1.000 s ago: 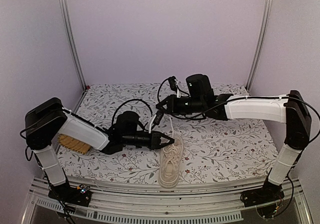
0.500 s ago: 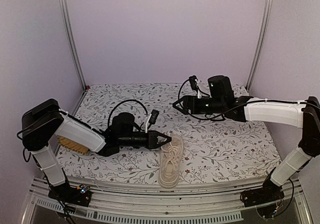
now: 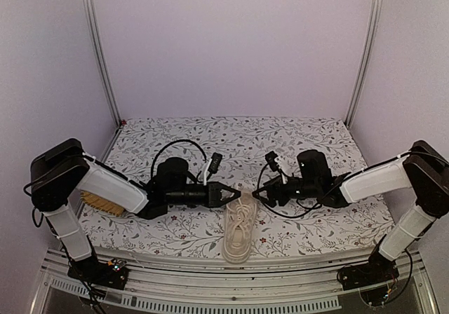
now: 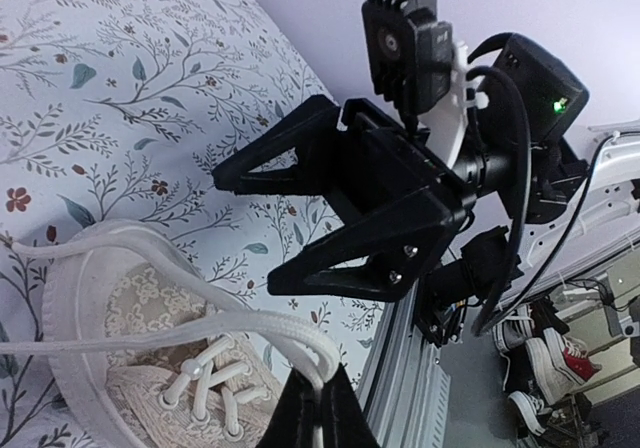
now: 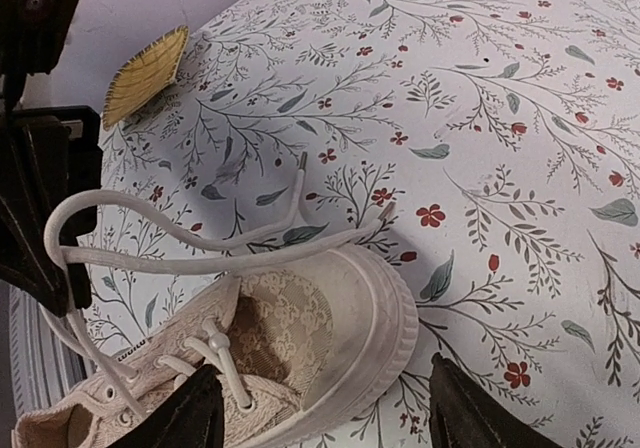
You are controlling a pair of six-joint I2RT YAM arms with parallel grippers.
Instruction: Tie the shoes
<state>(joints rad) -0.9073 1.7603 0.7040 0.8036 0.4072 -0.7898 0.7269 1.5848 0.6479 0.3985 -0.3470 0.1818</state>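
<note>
The cream sneaker (image 3: 240, 228) lies on the floral cloth near the front edge, its far end between the two grippers. My left gripper (image 3: 229, 194) is shut on a loop of its pale lace (image 4: 200, 330); the closed fingertips show at the bottom of the left wrist view (image 4: 322, 388). My right gripper (image 3: 260, 195) is open and empty, low beside the shoe's far end (image 5: 340, 313), with both fingers off its right side. It faces the left gripper (image 5: 50, 253). The lace loop (image 5: 190, 261) stretches to the left gripper, and two lace ends (image 5: 300, 163) stick out from it in the air.
A flat yellow woven mat (image 3: 104, 203) lies under my left arm at the left; it also shows in the right wrist view (image 5: 145, 68). The floral cloth (image 3: 295, 135) covers the table. The metal front rail (image 3: 231, 296) runs just beyond the shoe's near end.
My right arm has swung down and nearer from the back of the table to the shoe's far end, opposite the left gripper. My left gripper has stayed put, holding the lace.
</note>
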